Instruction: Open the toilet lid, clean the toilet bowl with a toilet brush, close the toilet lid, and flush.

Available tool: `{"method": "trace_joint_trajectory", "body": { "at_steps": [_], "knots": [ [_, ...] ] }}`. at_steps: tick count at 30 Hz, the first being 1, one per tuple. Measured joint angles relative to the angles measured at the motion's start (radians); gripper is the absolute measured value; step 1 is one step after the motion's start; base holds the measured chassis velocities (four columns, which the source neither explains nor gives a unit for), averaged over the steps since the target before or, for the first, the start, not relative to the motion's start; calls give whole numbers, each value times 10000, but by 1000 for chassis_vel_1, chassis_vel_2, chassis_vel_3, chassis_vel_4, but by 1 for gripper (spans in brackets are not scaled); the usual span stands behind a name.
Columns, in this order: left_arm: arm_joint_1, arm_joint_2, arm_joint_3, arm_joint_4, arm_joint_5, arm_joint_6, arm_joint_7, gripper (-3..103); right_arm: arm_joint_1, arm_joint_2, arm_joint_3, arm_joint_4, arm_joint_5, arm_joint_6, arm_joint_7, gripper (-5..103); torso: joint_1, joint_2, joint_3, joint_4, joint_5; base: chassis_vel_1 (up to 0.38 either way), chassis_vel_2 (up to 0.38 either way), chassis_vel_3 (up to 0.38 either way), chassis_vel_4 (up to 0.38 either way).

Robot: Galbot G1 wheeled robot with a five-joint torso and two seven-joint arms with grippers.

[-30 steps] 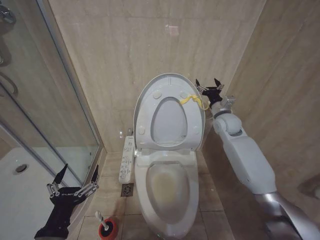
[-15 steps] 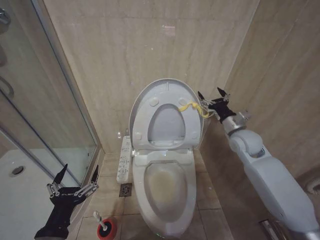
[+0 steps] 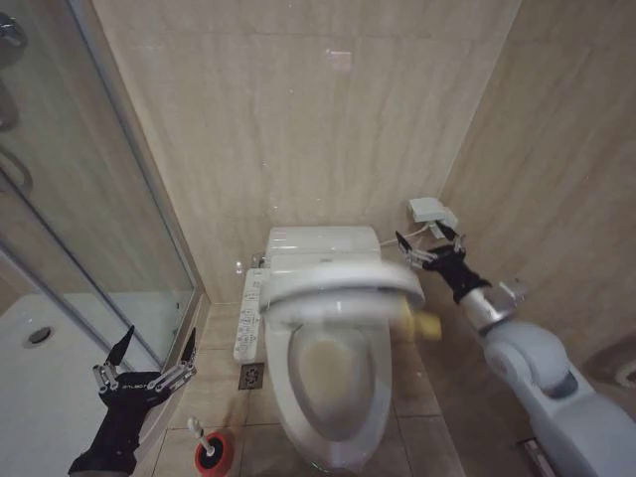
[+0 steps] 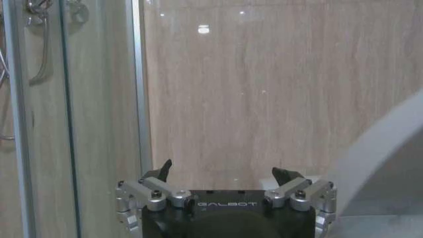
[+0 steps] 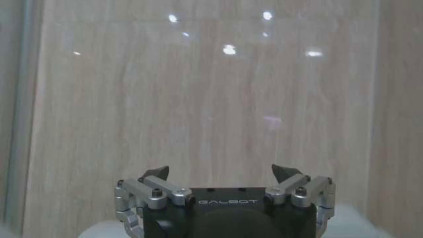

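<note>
The white toilet lid (image 3: 338, 286) is a blurred band hanging roughly level over the back of the stained toilet bowl (image 3: 333, 383). A blurred yellow strap (image 3: 425, 324) dangles at the lid's right end. My right gripper (image 3: 429, 248) is open just right of the lid and above it, touching nothing; in the right wrist view the right gripper (image 5: 221, 171) faces the wall. The toilet brush (image 3: 199, 431) stands with its head down in a red holder (image 3: 214, 457) on the floor at lower left. Above and left of it my left gripper (image 3: 149, 348) hovers open; the left gripper (image 4: 225, 171) holds nothing.
A glass shower door (image 3: 89, 199) runs along the left. A side control panel (image 3: 249, 316) juts from the toilet's left, with a floor drain (image 3: 252, 376) below it. A small white box (image 3: 432, 211) is mounted on the right wall. The cistern (image 3: 323, 241) sits against the back wall.
The lid has swung down from upright against the wall to about level. My right gripper has dropped lower and come off the yellow strap. The left arm has not moved.
</note>
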Motion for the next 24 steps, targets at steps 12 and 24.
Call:
{"method": "trace_joint_trajectory", "body": {
  "at_steps": [12,24],
  "knots": [
    [0,1,0,-1,0,0,0,100,-2416,2455,236,881,-863,-464,744,100,-3,2,-3,-12,-1,0,0,0,0],
    [0,0,0,0,0,0,0,100,-3510,3839,80,-1440,-2545,678,97,100,-4,3,-3,-12,-1,0,0,0,0]
  ]
}}
